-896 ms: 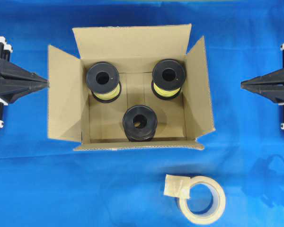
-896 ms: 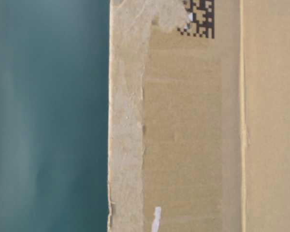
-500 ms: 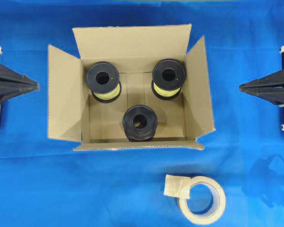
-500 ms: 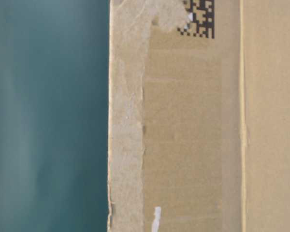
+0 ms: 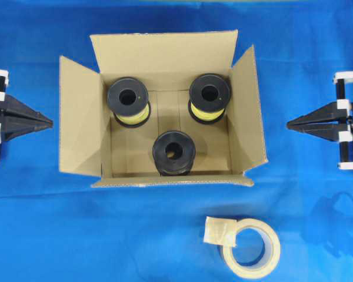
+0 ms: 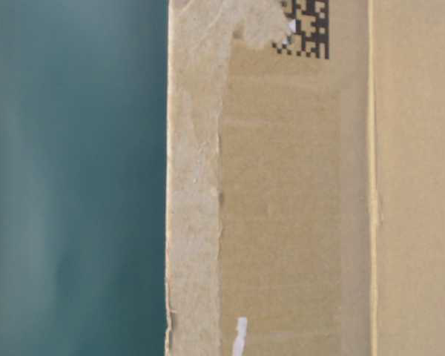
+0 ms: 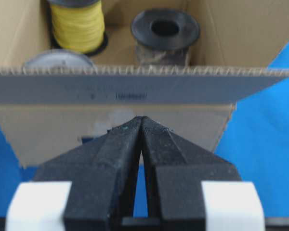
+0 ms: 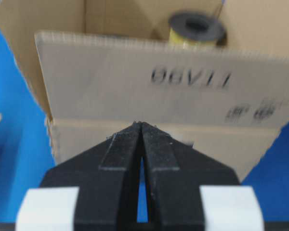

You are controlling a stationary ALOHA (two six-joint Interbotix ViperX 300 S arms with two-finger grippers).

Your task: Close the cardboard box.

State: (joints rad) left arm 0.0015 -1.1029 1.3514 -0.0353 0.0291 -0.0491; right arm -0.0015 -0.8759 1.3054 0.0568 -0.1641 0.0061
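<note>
I am looking at the cardboard box (image 5: 165, 108) sitting open near the middle of the blue table cloth (image 5: 76, 235), toward its far edge, all four flaps standing outward. Inside it I am seeing three black spools (image 5: 174, 153), two wound with yellow thread. The left gripper (image 5: 50, 122) is pointing at the box's left flap without touching it, its fingers pressed together on nothing. The right gripper (image 5: 288, 124) is facing the right flap, well apart, likewise closed and empty. A roll of beige tape (image 5: 250, 247) is lying near the cloth's front edge.

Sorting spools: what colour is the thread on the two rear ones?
Yellow thread, clearest overhead.
</note>
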